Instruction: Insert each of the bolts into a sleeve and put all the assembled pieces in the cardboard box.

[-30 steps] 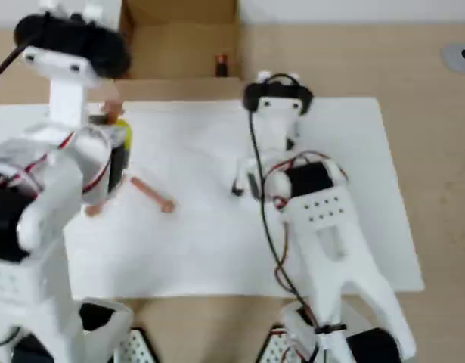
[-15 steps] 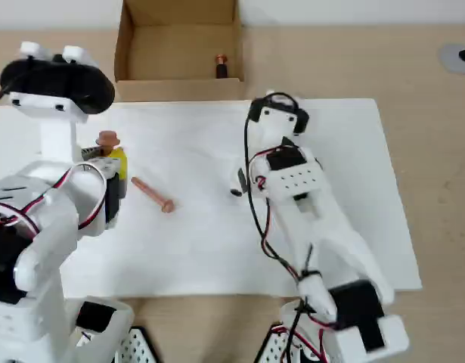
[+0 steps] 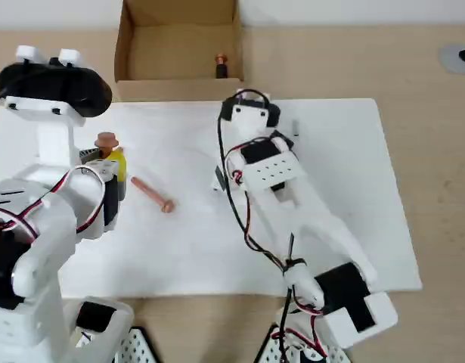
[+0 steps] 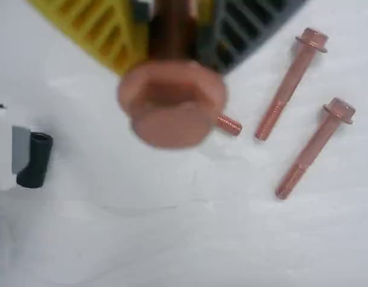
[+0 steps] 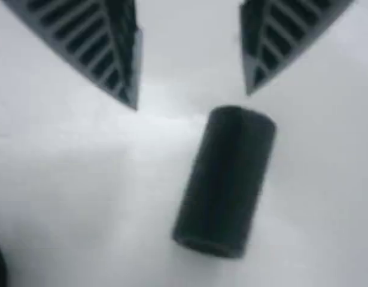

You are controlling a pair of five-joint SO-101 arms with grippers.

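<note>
My left gripper (image 4: 172, 33) is shut on a copper bolt (image 4: 172, 104), its yellow and black fingers clamped on the shank with the head towards the camera. In the high view that gripper (image 3: 111, 157) hangs over the left part of the white mat with the bolt (image 3: 106, 141) upright. Three loose bolts (image 4: 291, 84) (image 4: 315, 146) lie on the mat beyond it; one loose bolt (image 3: 153, 194) shows from above. My right gripper (image 5: 191, 92) is open just above a black sleeve (image 5: 225, 179) lying on its side, near mid-mat (image 3: 218, 178). The sleeve (image 4: 35, 158) also lies by that arm's white tip.
The cardboard box (image 3: 130, 45) stands open at the back edge of the mat, with one assembled bolt-and-sleeve piece (image 3: 221, 64) inside near its right wall. The white mat (image 3: 353, 189) has bare room on its right side. A dark disc (image 3: 463, 55) sits far right.
The right arm has swung left across the mat, bringing its gripper over the sleeve. The left arm drew back slightly, still holding its bolt.
</note>
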